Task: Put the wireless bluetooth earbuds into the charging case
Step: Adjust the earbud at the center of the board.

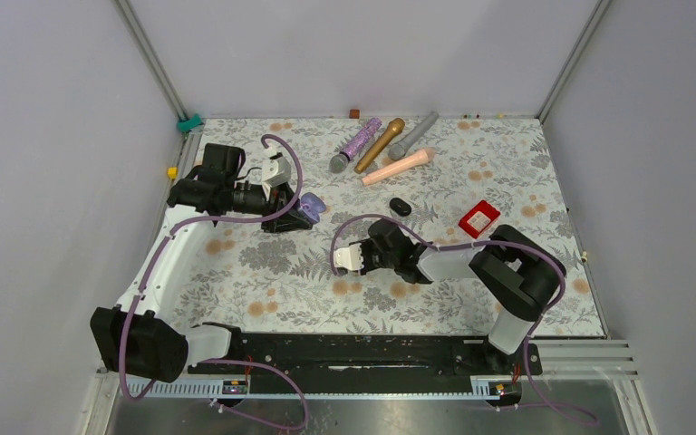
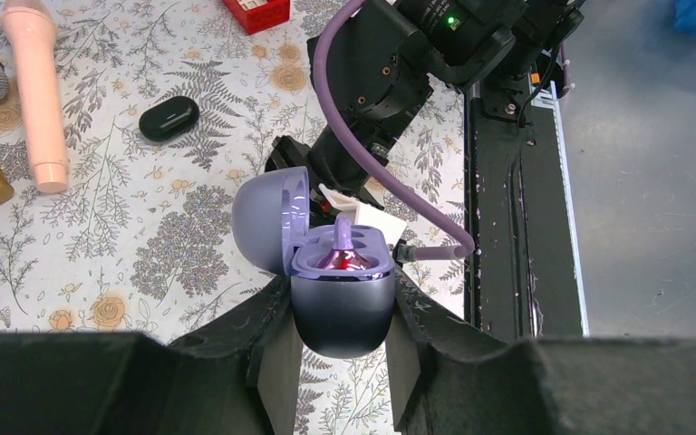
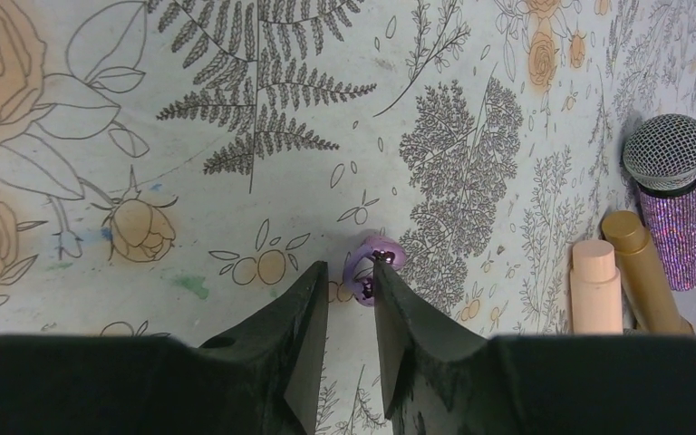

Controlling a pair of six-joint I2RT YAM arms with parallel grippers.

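Left gripper (image 2: 341,304) clamped tight on the purple charging case (image 2: 340,326), one finger on each side of the body, case upright between them. Lid (image 2: 270,217) flipped open to one side. Seated purple earbud (image 2: 344,252) sits in the case well, stem pointing up; other well is hard to see. Just past the case is the right arm (image 2: 390,91) with its purple cable. Farther ahead and off to the side is a closed black case (image 2: 169,119) on the floral table cover (image 2: 100,263), and beyond that the pink microphone (image 2: 34,91) and red box (image 2: 256,11) at the frame edge. Right gripper (image 3: 351,276) is low over the cover with the jaws a narrow gap apart, holding nothing. Loose purple earbud (image 3: 382,251) lies on the cover right at the fingertips, against one tip and partly in the gap; the other finger (image 3: 294,344) is clear of it, so it is not pinched. Far ahead and to one side are the pink microphone base, gold microphone (image 3: 639,263) and glitter purple microphone (image 3: 669,181), side by side. From above, the two grippers are near each other mid-table, the case between them and closer to the left one.
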